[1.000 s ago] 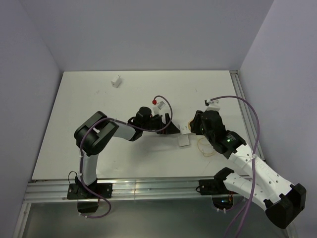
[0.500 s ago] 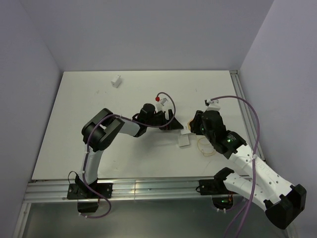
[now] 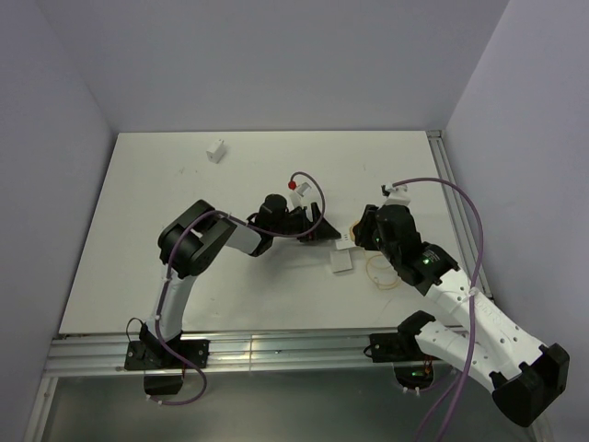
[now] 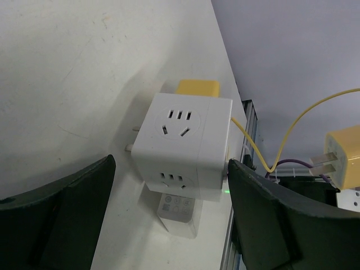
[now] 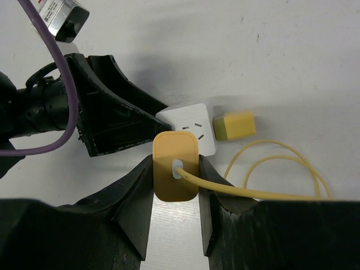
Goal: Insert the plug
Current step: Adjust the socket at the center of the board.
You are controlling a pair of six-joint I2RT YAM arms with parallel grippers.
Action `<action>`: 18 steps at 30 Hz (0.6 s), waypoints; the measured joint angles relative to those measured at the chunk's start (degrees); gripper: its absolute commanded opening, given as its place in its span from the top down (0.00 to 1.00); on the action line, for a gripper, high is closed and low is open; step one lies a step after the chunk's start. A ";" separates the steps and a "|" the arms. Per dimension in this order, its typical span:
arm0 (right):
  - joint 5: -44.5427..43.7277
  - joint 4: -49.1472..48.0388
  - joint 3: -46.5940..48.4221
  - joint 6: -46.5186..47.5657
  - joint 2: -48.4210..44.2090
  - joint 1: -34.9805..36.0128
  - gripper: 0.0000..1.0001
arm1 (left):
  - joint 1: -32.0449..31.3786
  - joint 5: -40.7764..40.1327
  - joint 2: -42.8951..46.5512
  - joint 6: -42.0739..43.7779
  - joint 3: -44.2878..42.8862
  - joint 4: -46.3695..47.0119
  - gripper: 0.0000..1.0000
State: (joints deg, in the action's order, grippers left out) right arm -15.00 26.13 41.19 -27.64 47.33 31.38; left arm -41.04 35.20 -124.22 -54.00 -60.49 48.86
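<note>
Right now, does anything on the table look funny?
Only a small white block, lying alone near the far edge, away from the white cube socket and the yellow plug in the right gripper. Nothing looks damaged.

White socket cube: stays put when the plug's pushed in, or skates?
Likely skates when the yellow plug presses in: the socket cube rests on a smooth white table with no visible fixing. Boxy and compact, so tipping seems unlikely. The left tool straddles it open; clamping first would probably help.

Smooth white plastic socket cube, matt yellow plug.
</note>
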 measured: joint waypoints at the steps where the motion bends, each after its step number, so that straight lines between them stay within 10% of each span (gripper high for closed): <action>1: 0.09 0.00 0.00 0.09 0.00 -0.13 1.00 | 0.04 0.11 -0.15 -0.33 -0.04 0.37 0.16; 18: 1.16 0.00 0.00 0.31 0.07 -0.68 1.00 | 0.35 1.20 -0.55 -3.17 -0.26 4.92 0.23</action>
State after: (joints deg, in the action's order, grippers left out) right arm -13.85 26.13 41.19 -27.33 47.40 30.70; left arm -40.69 36.40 -124.77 -57.17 -60.75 53.78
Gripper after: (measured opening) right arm 0.402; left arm 0.766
